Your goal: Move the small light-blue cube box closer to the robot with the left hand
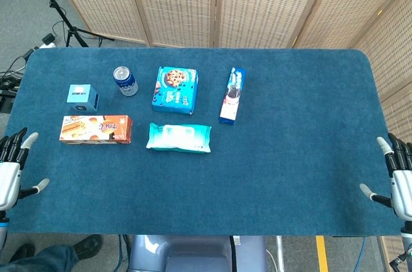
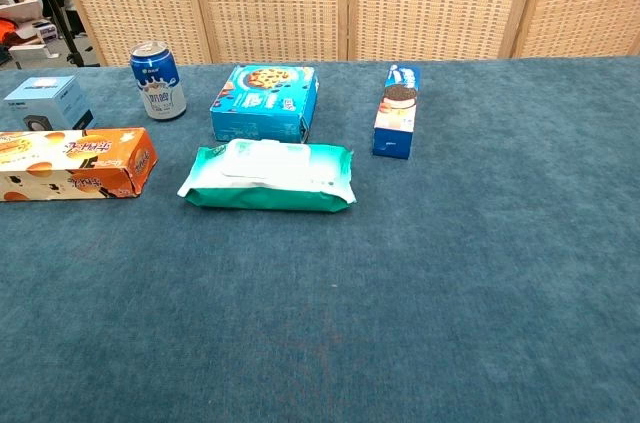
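Small light-blue cube box (image 1: 83, 96) | far-left on blue felt table (image 1: 290, 175); just behind long orange biscuit carton (image 1: 96, 128); that carton blocks a straight pull, my guess | left hand (image 1: 11, 168) at near-left edge; released, fingers spread; well apart from box | right hand (image 1: 398, 179) near-right edge; likewise empty, idle

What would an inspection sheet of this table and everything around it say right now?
Surface: blue cloth table, flat.
Job's things: light-blue cube box, far left, behind the orange biscuit box, untouched.
Clutter: drink can, cookie box, narrow sandwich-cookie box, wipes pack.
Hands: left hand and right hand at the near table edges, fingers apart, holding nothing.
Cables: on the floor at far left.
Surroundings: wicker screens, stand legs.
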`<state>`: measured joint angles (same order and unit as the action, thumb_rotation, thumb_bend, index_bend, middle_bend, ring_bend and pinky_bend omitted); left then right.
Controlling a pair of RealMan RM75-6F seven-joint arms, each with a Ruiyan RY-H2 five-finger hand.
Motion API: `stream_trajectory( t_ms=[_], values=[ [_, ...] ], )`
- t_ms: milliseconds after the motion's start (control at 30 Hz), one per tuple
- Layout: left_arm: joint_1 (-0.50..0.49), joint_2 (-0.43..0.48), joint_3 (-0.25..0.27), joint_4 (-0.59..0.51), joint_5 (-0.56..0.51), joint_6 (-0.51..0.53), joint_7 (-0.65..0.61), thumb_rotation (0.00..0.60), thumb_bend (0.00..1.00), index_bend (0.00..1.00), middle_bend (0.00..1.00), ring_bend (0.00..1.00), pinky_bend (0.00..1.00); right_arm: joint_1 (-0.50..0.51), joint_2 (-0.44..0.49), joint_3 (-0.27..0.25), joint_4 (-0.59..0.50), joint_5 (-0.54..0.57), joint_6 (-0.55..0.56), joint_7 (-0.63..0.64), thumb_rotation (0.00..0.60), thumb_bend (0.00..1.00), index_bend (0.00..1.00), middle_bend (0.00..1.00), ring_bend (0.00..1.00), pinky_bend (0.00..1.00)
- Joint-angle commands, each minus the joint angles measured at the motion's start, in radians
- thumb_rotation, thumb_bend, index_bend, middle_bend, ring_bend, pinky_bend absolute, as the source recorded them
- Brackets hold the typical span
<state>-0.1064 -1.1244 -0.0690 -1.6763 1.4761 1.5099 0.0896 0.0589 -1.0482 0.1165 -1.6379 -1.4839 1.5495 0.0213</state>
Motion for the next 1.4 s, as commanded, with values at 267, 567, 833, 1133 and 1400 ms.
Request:
stream_trajectory(
  t_ms=[267, 567, 833, 1133, 1400],
  values=[
    [-0.018, -0.005, -0.016, 0.015, -0.017, -0.024, -0.001, 0.600, 0.00, 0.00, 0.00, 0.00, 0.00, -0.002, -0.004, 0.003, 0.006, 0.004, 0.002, 0.005, 0.600, 0.00, 0.00, 0.00, 0.00, 0.00],
    [-0.294, -0.017, -0.172, 0.196, -0.107, -0.359, -0.145, 0.600, 0.00, 0.00, 0.00, 0.00, 0.00, 0.020, -0.016, 0.024, 0.036, 0.048, -0.039, 0.026, 0.600, 0.00, 0.00, 0.00, 0.00, 0.00],
    [-0.479, -0.094, -0.193, 0.430, -0.210, -0.633, -0.101, 0.600, 0.00, 0.00, 0.00, 0.00, 0.00, 0.035, -0.034, 0.042, 0.069, 0.108, -0.079, 0.014, 0.600, 0.00, 0.00, 0.00, 0.00, 0.00],
    [-0.584, -0.224, -0.175, 0.690, -0.242, -0.780, -0.119, 0.600, 0.00, 0.00, 0.00, 0.00, 0.00, 0.050, -0.055, 0.053, 0.096, 0.159, -0.117, -0.021, 0.600, 0.00, 0.00, 0.00, 0.00, 0.00],
    [-0.658, -0.353, -0.158, 0.943, -0.221, -0.876, -0.224, 0.600, 0.00, 0.00, 0.00, 0.00, 0.00, 0.064, -0.078, 0.067, 0.128, 0.207, -0.147, -0.048, 0.600, 0.00, 0.00, 0.00, 0.00, 0.00]
  ],
)
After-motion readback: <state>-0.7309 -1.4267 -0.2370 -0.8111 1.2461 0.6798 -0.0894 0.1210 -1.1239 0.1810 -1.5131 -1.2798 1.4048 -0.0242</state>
